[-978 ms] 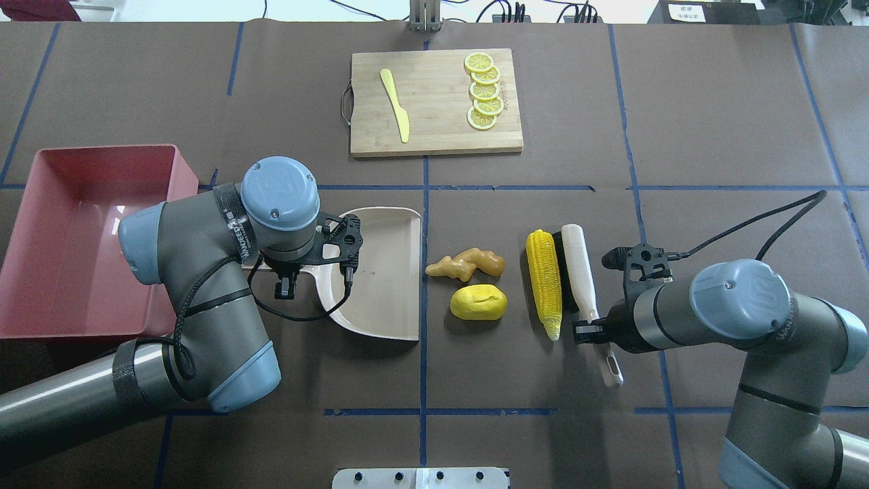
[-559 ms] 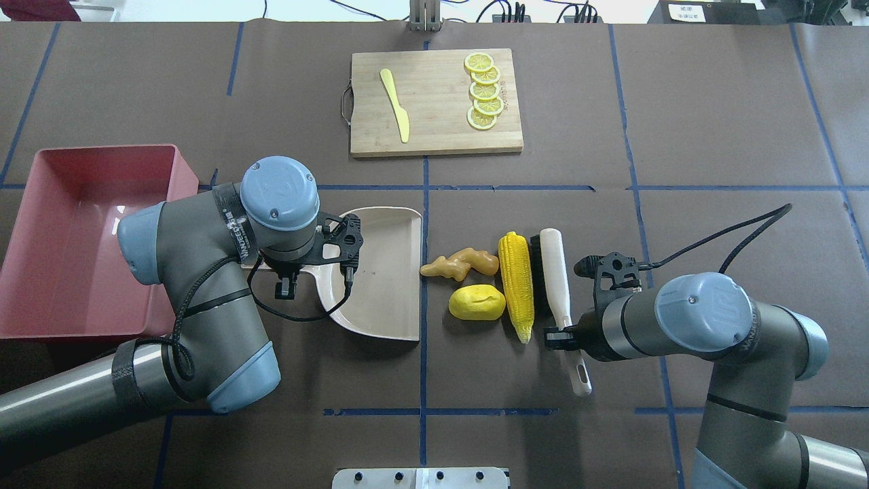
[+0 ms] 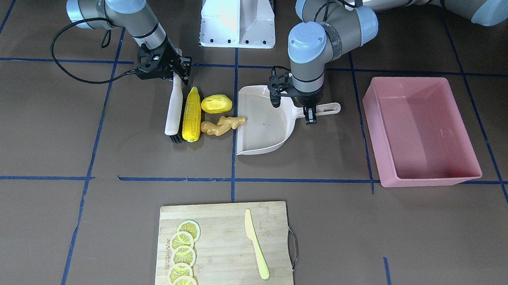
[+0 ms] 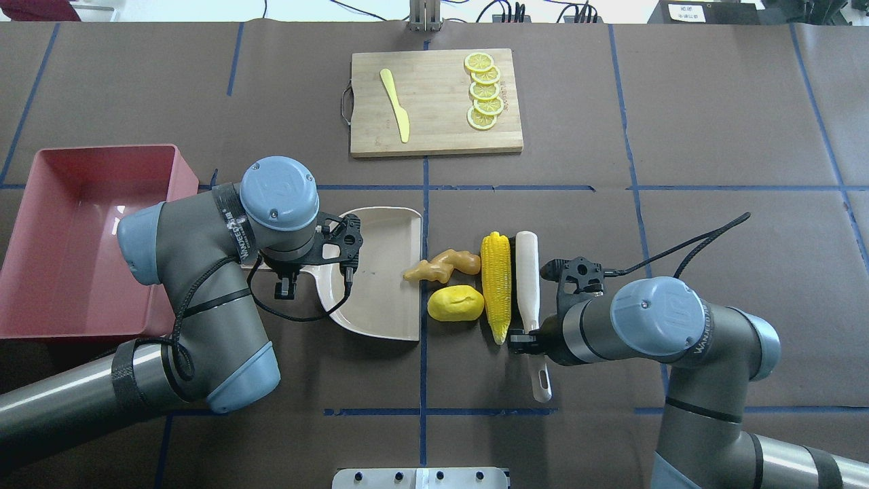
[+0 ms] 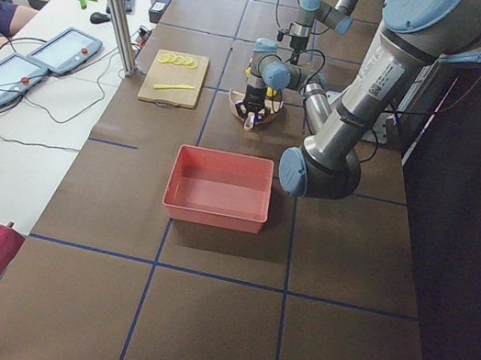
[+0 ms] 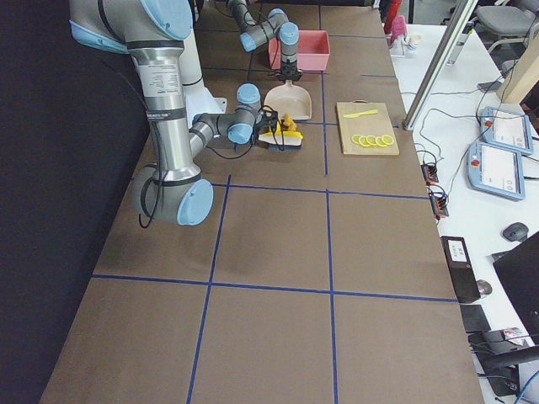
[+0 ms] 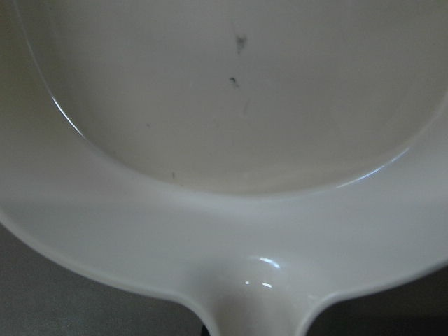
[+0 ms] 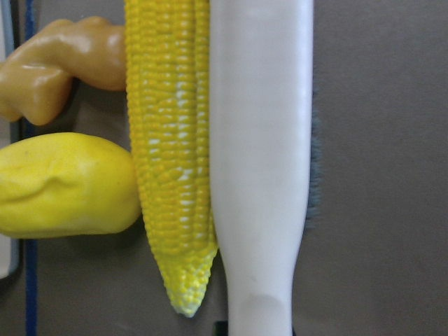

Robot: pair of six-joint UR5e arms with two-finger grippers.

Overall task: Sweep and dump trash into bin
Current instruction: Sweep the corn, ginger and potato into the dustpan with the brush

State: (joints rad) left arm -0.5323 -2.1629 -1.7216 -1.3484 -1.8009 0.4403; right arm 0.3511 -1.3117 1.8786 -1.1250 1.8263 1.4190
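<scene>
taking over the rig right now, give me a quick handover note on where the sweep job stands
Left pincer: shut on the handle of the dustpan, which sits flat on the table.
Right pincer: shut on the handle of the brush, which lies along the corn cob, pressed against it.
The corn cob touches the ginger root and the potato. The ginger root's tip is just over the dustpan lip; the potato is just outside it.
Bin: on the robot's left, empty.
Done: all three bunched at the dustpan mouth.
Left: push them fully in, lift, dump into the bin.
</scene>
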